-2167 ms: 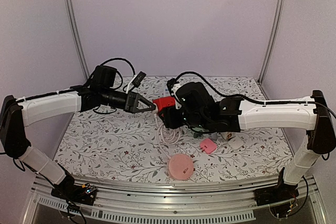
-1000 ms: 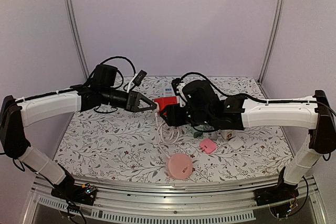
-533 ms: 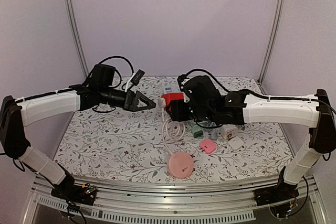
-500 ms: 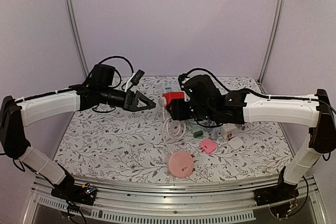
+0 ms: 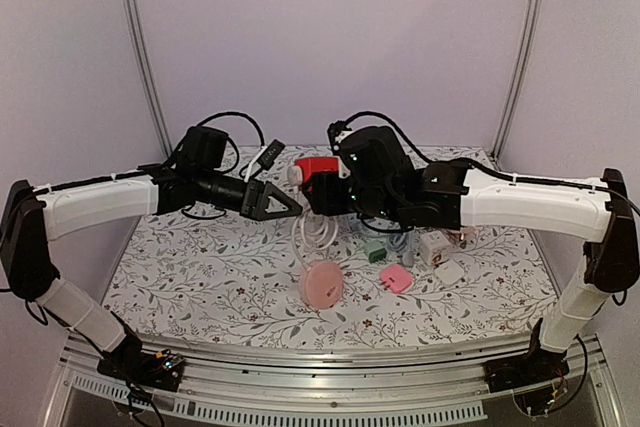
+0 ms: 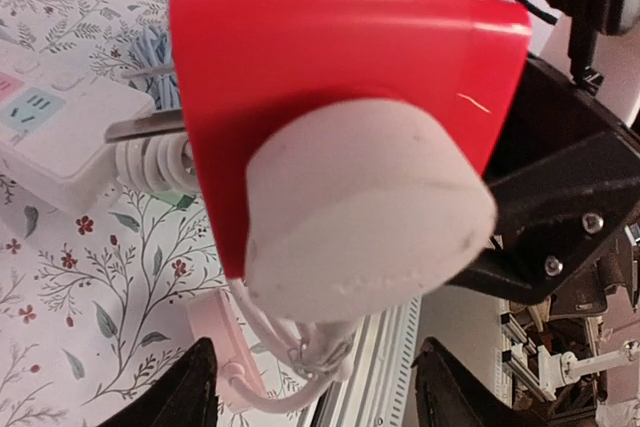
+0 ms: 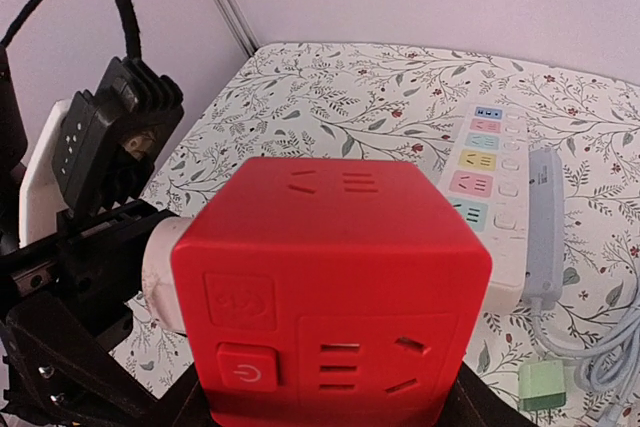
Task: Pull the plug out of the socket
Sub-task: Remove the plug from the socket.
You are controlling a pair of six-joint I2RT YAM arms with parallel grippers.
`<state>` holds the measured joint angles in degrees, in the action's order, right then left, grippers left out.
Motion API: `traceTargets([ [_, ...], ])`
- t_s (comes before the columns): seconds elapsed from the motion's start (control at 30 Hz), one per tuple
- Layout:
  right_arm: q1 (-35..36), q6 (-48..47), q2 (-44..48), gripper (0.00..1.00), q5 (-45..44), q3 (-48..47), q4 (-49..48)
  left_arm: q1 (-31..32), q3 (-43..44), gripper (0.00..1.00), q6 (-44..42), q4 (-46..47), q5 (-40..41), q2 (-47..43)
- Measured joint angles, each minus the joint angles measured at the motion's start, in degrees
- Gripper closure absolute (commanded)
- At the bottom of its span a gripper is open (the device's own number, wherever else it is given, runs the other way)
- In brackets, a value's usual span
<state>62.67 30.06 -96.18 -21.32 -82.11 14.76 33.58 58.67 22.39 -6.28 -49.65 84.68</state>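
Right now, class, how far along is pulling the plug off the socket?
Done: the right end effector holds the red socket cube raised. In hand: the left end effector, open, faces the white plug without gripping it. Left: grip the plug, still seated in the cube, and pull it out.

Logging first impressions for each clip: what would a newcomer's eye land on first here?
The red cube socket, held above the floral table in the right hand, with a white plug stuck in its side. The left hand is open close by that plug, and a white cable loops down to a pink disc.
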Motion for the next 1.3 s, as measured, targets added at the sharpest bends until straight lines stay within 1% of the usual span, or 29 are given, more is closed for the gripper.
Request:
traceTargets([
  [0.3,2.14,-0.28,-2.38,0.91,-1.53,-1.2,-1.14,0.55,-0.02,0.69,0.28,0.28,0.2,0.2],
  [0.43,2.21,-0.35,-2.45,0.91,-2.51,-1.2,-1.09,0.55,-0.04,0.87,0.42,0.5,0.81,0.2],
  [0.53,2.21,-0.42,-2.45,0.91,-3.06,-1.2,-1.07,0.55,-0.13,0.98,0.55,0.59,1.31,0.2],
  [0.57,2.21,-0.5,-2.47,0.91,-3.45,-1.2,-1.07,0.57,-0.13,1.0,0.11,0.68,1.36,0.17],
  [0.73,2.34,-2.16,-2.47,0.91,-4.26,-1.2,-1.09,0.63,-0.15,1.0,0.15,0.85,1.64,0.17],
  [1.13,2.95,-12.09,-2.45,0.92,-7.39,1.51,-4.15,0.26,-0.81,1.0,-0.17,-0.55,1.95,0.09],
  [1.3,3.1,-14.53,-2.47,0.92,-8.39,1.84,-4.74,0.26,-1.05,1.0,-0.33,-0.46,1.86,0.07],
])
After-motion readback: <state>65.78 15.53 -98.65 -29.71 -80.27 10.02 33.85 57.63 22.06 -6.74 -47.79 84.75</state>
